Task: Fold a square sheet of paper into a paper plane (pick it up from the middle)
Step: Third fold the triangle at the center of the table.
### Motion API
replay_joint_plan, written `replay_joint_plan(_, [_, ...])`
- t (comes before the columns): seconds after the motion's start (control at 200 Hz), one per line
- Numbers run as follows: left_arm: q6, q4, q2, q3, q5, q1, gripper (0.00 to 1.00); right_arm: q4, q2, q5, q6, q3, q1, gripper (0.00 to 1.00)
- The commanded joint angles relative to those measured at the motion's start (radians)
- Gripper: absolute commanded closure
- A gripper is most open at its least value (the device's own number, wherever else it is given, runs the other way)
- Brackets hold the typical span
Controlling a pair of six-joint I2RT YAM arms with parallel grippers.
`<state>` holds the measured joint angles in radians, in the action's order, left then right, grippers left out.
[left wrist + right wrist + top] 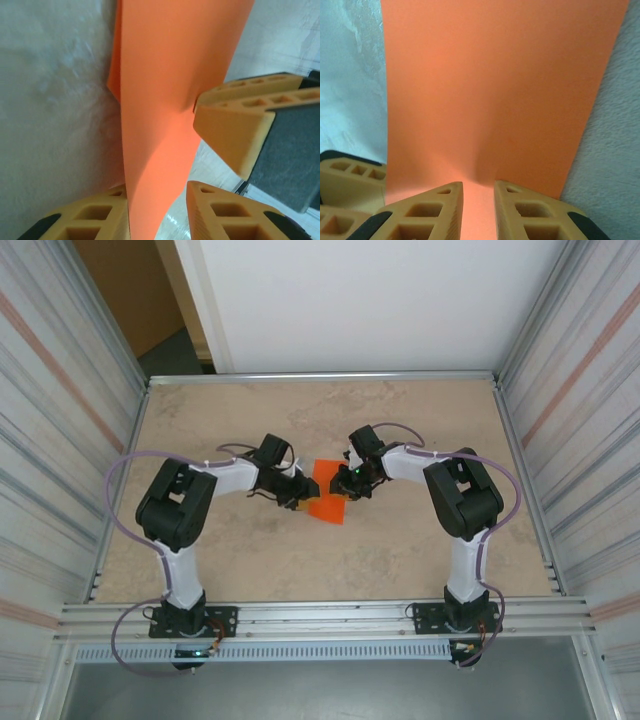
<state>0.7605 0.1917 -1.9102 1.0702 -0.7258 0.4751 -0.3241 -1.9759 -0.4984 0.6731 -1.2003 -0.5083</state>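
The square sheet of paper is bright orange and hangs off the table between my two grippers at the table's middle. My right gripper is partly shut on its middle, and the sheet dimples and ridges up between the tan fingers. In the left wrist view one right-hand finger presses into the sheet, which stands on edge there. My left gripper straddles the lower end of the sheet. The paper lies against one of its fingers, with a gap to the other.
The beige marbled table is walled by ribbed panels left and right, with a metal rail along the near edge. Both arms reach inward, their wrists close together over the table's middle.
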Motion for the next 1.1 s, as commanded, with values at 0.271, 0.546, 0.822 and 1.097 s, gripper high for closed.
replay_joint_plan(0.271, [-0.025, 0.037, -0.064, 0.087, -0.062, -0.030, 0.75, -0.030, -0.026, 0.029, -0.005, 0.031, 0.014, 0.78])
replay_joint_plan(0.546, [-0.032, 0.055, -0.076, 0.097, -0.066, -0.032, 0.89, -0.006, -0.004, 0.024, -0.001, 0.036, 0.018, 0.74])
replay_joint_plan(0.822, [-0.026, 0.072, -0.054, 0.102, -0.050, -0.032, 1.00, 0.034, 0.158, 0.098, -0.060, 0.052, 0.025, 0.53])
replay_joint_plan(1.097, [0.007, 0.073, -0.021, 0.097, -0.028, -0.033, 1.00, 0.124, 0.439, 0.295, -0.280, 0.260, -0.053, 0.33])
